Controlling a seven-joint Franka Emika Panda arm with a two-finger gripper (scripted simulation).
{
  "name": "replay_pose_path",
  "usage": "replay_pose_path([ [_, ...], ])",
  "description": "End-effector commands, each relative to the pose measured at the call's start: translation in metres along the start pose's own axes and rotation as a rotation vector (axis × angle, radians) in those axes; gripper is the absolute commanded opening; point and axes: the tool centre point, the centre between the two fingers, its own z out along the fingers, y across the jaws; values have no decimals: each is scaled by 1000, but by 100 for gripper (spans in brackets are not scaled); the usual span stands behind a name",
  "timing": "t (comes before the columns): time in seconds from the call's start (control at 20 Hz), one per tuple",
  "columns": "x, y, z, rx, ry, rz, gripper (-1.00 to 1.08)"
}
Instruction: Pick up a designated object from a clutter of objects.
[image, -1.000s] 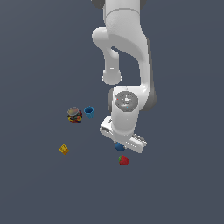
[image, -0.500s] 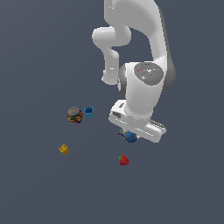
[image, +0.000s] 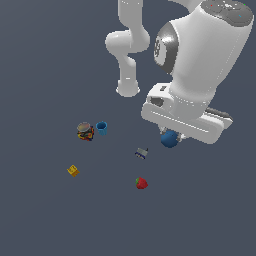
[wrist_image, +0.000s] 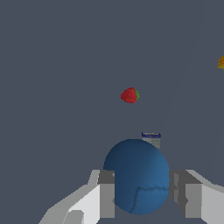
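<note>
- Ball (wrist_image: 136, 176) first: it's the dark-blue one, small, smooth, perfectly round, sitting clamped between the two grey fingers (wrist_image: 106, 192) of the gripper (image: 172, 136), clear of the counter (image: 45, 210) in the exterior view.
- So the gripper is closed on the ball, one pad on each side, roughly at its widest part as far as the wrist view shows.
- Handling guess: looks light and rigid, no squash visible where the pads press. A slick sphere like that will probably want to squirt out if the pinch drifts off the equator, so across the middle is the spot to hold.
- Faint crack-like lines show on its lower surface in the wrist view, likely just texture.
- Rest of the clutter stays on the counter, placed off the ball: the grey-blue block (image: 142, 153), boxy with a dark stripe, is nearest.
- Strawberry (image: 141, 183) is beyond the block, red, bumpy, with a green tip.
- Lighter blue cup (image: 101, 128) with the hollow top touches or nearly touches the multicoloured can (image: 85, 131), both well apart from the ball.
- Yellow cube (image: 73, 171) is the farthest off.
</note>
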Motion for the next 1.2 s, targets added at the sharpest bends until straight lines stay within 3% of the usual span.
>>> replay_pose_path([
  [0.0, -7, -10, -26, -2, -3, -1, -100],
  [0.55, -22, -41, -98, -5, -13, -3, -100],
  [1.15, -24, -48, -113, -6, -16, -4, -100],
])
